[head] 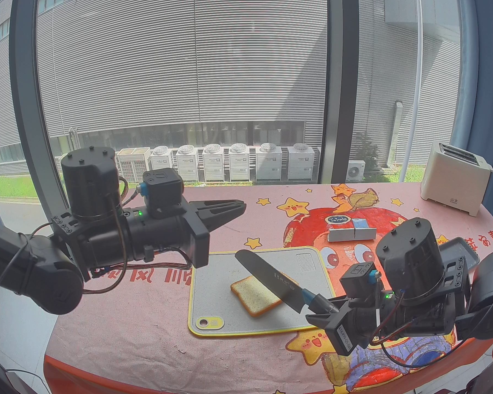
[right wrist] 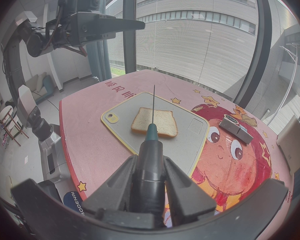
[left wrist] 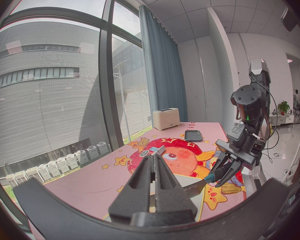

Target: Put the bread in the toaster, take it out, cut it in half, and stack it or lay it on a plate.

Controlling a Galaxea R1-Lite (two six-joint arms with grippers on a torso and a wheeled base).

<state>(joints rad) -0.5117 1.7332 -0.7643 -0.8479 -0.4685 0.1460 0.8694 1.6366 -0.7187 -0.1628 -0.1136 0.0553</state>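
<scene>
The right end effector (head: 326,308), seen from the head, is clamped on the handle of a knife (head: 268,277), whose blade slants over the bread slice (head: 254,296) on the cutting board (head: 213,285). The left end effector (head: 238,209) hangs above the counter (head: 148,329) with its fingers together, and the toaster (head: 456,177) stands at the far right. From the left wrist, a dark tray (left wrist: 193,135) lies near the toaster. From the right wrist, the slice looks whole, so cutting and plating seem left to do. Whether it is toasted, or whether the blade touches it, I cannot tell.
</scene>
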